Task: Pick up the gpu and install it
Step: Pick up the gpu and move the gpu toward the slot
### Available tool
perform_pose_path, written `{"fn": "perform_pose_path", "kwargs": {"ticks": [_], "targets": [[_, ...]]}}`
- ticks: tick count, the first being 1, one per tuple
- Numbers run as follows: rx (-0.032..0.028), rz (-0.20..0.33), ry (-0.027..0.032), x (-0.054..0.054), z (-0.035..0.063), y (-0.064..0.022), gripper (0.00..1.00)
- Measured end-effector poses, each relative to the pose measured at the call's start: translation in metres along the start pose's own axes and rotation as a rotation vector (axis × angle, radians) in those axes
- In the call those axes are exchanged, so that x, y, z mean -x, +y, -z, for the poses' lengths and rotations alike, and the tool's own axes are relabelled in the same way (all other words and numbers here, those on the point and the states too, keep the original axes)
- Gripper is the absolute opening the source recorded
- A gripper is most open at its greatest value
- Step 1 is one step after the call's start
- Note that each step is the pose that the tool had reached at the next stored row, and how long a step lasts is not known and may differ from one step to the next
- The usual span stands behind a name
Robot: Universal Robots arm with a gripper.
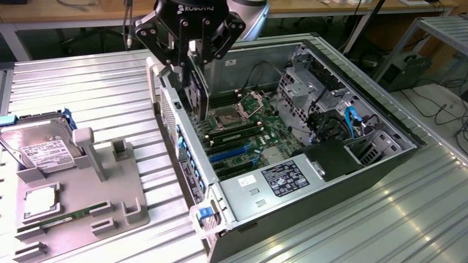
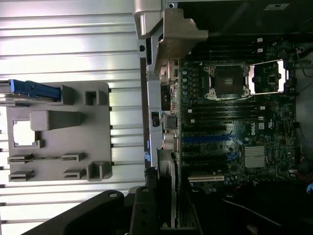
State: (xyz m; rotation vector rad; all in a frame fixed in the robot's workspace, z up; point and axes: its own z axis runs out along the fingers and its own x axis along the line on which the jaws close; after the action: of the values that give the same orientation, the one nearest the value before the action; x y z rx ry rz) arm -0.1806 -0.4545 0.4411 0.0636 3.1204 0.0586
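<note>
The gpu (image 1: 196, 93), a thin black card, hangs on edge between my gripper's fingers, and the gripper (image 1: 192, 57) is shut on its upper end. It is held over the open computer case (image 1: 330, 61), close to the case's rear wall on the exterior view's left, above the motherboard (image 1: 245, 129) and apart from it. The blue expansion slots (image 1: 230, 154) lie lower on the board, nearer the power supply. In the wrist view the gpu (image 2: 174, 193) shows edge-on, crosswise to the board's slots (image 2: 208, 138).
A grey fixture tray (image 1: 84, 192) lies on the metal table at the exterior view's left, with a silver hard drive (image 1: 36, 145), a processor (image 1: 40, 200) and a green memory stick (image 1: 66, 216) in it. Inside the case are a power supply (image 1: 281, 181), drive cages and cables (image 1: 351, 123).
</note>
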Motion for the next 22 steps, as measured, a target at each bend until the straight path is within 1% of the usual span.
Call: {"fn": "perform_pose_path", "kwargs": {"ticks": [4,8,22], "targets": [[0.0000,0.000,0.0000,0.008,-0.0005,0.0003,0.27],[0.0001,0.000,-0.0001,0.013,-0.0008,0.0005,0.27],[0.0000,0.000,0.0000,0.028,-0.0015,0.0011,0.27]]}}
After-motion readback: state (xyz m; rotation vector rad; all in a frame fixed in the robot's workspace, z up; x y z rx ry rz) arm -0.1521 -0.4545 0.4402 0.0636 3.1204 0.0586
